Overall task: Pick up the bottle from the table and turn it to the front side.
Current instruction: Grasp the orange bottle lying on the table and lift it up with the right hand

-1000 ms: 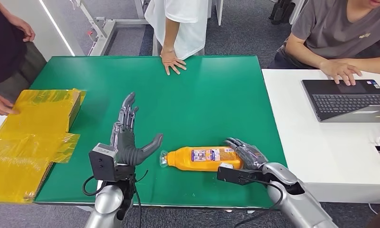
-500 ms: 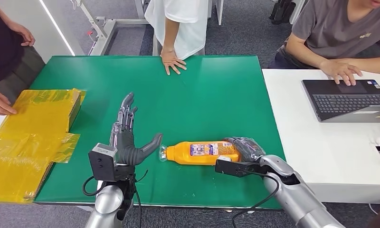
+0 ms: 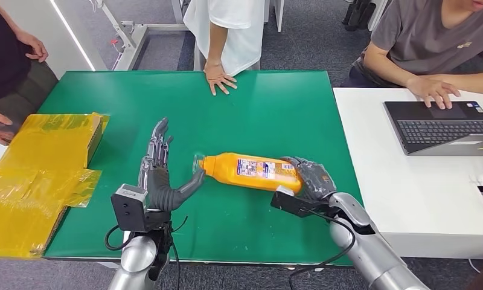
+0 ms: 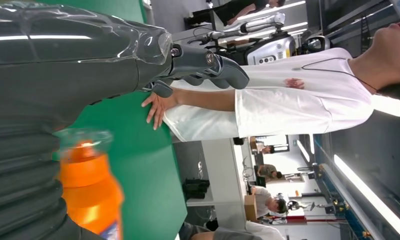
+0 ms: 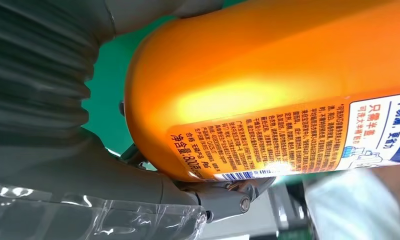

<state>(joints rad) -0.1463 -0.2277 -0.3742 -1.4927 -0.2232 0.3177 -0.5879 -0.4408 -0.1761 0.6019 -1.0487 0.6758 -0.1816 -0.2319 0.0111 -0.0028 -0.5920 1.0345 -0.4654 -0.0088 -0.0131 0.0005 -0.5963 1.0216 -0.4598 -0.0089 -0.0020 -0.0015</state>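
Green counter [image 3: 269, 115] spread wide across the head view, a white desk [image 3: 408, 181] butted against its right edge with a laptop [image 3: 444, 127] on it. Yellow plastic wrapping [image 3: 40, 175] heaped at the left end. Three people around the far and side edges, one person's hand [image 3: 219, 78] laid flat on the far rim.

Orange bottle [image 3: 251, 171] up off the counter, near its front edge, roughly level but tilted, clear cap end raised toward the left and base end in the right hand [image 3: 311, 178]. Right hand wrapped around the base, gripping firmly by the look of the right wrist view, where the orange body and a printed label of small text sit tight against the palm. Left hand [image 3: 160, 175] held upright just beside the cap, holding nothing, fingers apart and pointing away from the robot, thumb reaching toward the bottle's neck; touching the cap or merely close, hard to tell.

Pick-up judged done; turning step now in hand. Small-print label facing up and toward the camera, so probably the back side showing. Next move likely a tipping of the bottle upright, cap end up, with the right hand alone. Smooth, rounded body apt to slip if the grip loosens during the tipping.
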